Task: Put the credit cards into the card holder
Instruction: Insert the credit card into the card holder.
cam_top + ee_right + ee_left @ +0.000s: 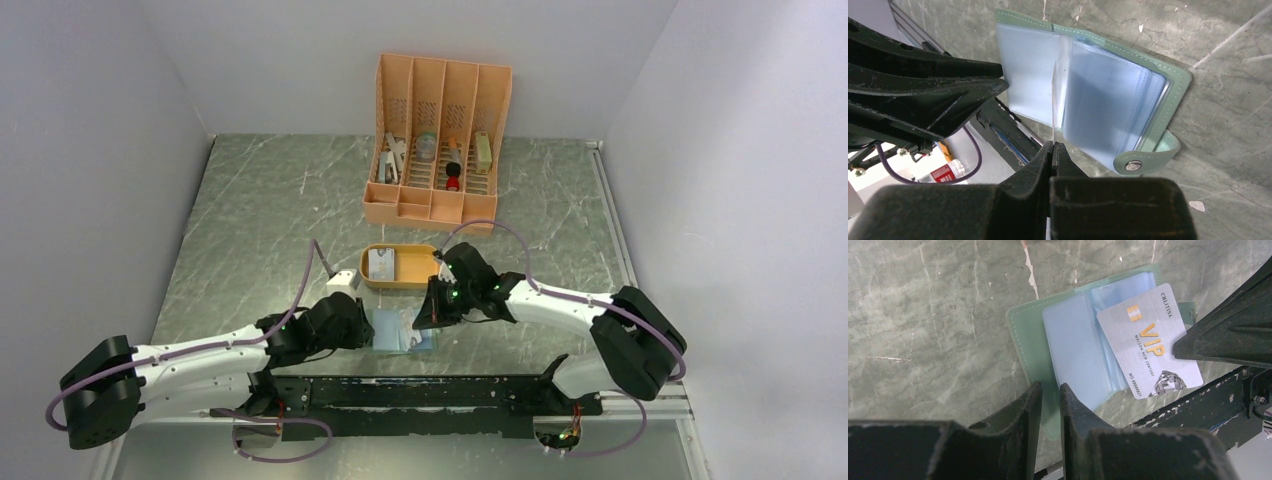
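Currently in hand: your right gripper (1053, 146) has its fingers pressed together on the VIP card (1148, 340), a silver card with gold lettering, pinched at one edge.
Card holder: the card holder (1068, 340) lies open on the table (260, 220) just ahead of the arm bases, between your two grippers. Its green cover is down and its clear pockets are up. The snap strap (1148, 157) lies out to one side.
Left gripper: the left gripper (1050, 390) has its fingers drawn to a narrow slit at the holder's near cover edge. Green shows in the slit, so you appear to be about to pinch the cover to steady it.
Card versus pocket: the VIP card sits askew over the stack of clear pockets, one corner near the fold. Most of its face shows, so it is not seated. Whether its leading edge has entered a pocket mouth cannot be told from these views.
Right wrist view: the card is seen edge-on, standing up from the fold between the flat leaf and the bulging pockets.
Waiting: a second card (381, 263) lies in the orange oval tray (400, 286), just beyond the holder.
Done: no card can be seen fully inside a pocket.
Left to do: by my reading, seat the VIP card, then fetch and pocket the tray card. Whether more cards lie beneath it is not visible.
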